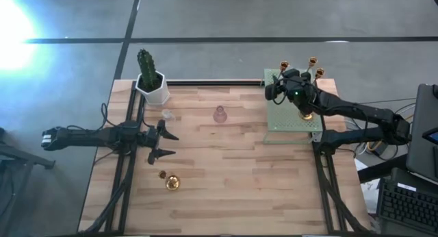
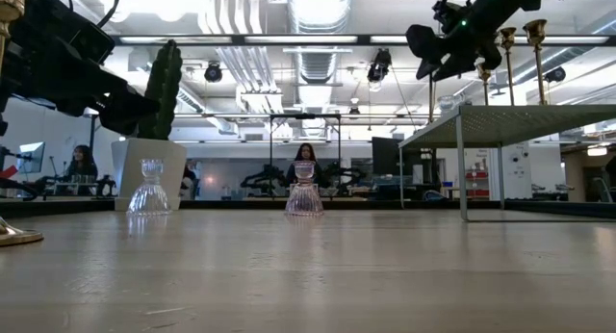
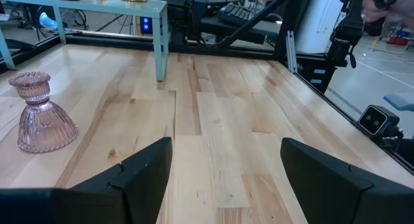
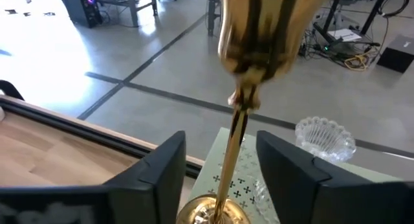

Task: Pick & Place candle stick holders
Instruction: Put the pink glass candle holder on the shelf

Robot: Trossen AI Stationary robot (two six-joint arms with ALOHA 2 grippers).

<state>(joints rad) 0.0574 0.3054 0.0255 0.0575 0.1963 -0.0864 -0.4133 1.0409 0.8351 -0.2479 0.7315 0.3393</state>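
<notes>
The right gripper (image 1: 291, 83) is at the upper right of the high view, over the pale green stand (image 1: 277, 131). In the right wrist view a gold candle stick holder (image 4: 249, 68) stands straight up between the two dark fingers (image 4: 165, 169). Its thin stem runs up and down, its round foot sits on the stand, and its cup is at the top. The jaws are spread a little, with a gap on each side of the stem, so they do not pinch it. It looks set down, and I think the gripper can now back straight out and away without knocking it. A clear glass holder (image 4: 325, 138) sits just beside it on the stand, so a sideways pull could bump that one.

More gold holders (image 1: 313, 61) stand toward the right side of the stand.

The left gripper (image 1: 164, 144) waits at the left of the high view, low over the desk (image 1: 233, 189), with its jaws spread wide and nothing in them. A pink glass holder (image 1: 220, 114) stands in the middle of the desk. A clear glass holder (image 1: 166, 115) stands near the white cactus pot (image 1: 153, 86). A gold holder (image 1: 171, 183) stands at the lower left. These three are much nearer the left arm.
</notes>
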